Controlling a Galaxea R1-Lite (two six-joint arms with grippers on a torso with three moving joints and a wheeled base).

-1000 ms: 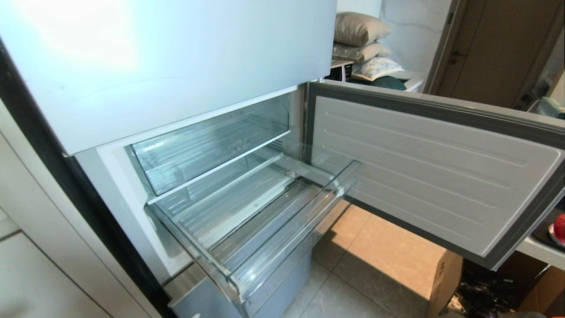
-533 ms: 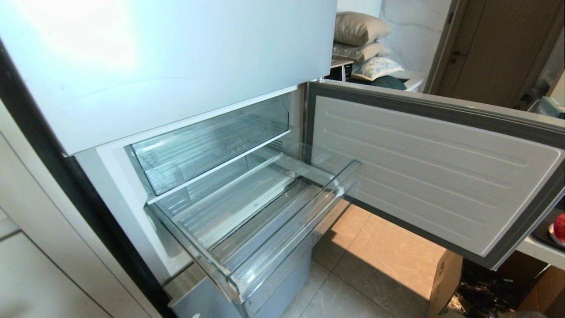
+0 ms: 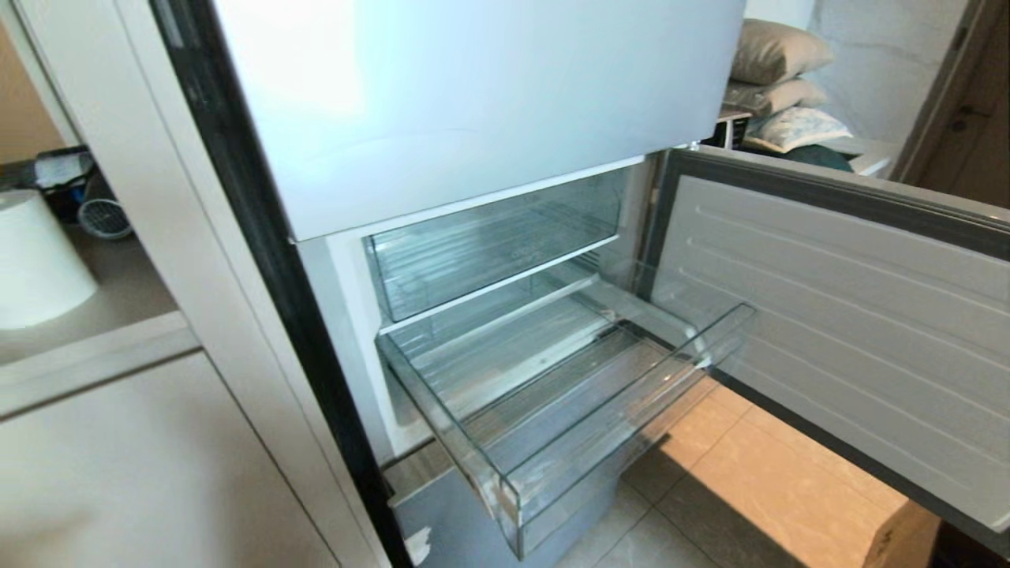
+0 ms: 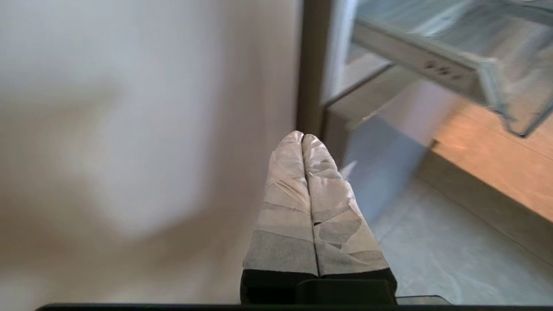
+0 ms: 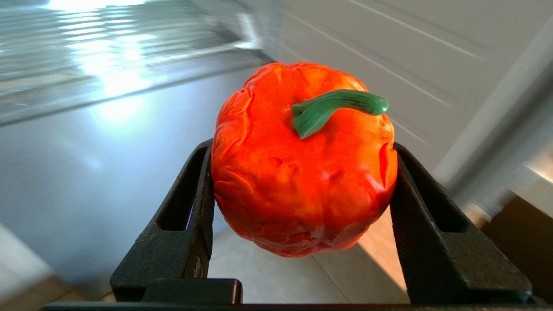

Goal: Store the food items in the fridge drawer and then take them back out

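- The round orange-red wrinkled fruit sits clamped between the right gripper's black fingers; its curved green stem points toward 3 o'clock in the right wrist view.
- The wide clear plastic fridge drawer stands pulled out, its long axis running from 7 to 1 o'clock in the head view, with torn white tape at its front corner.
- The left gripper's tape-wrapped fingers are pressed together, holding nothing, above the pale tiled floor.
- The white ribbed fridge door hangs open at 3 o'clock; stacked beige pillows lie at 1 o'clock.
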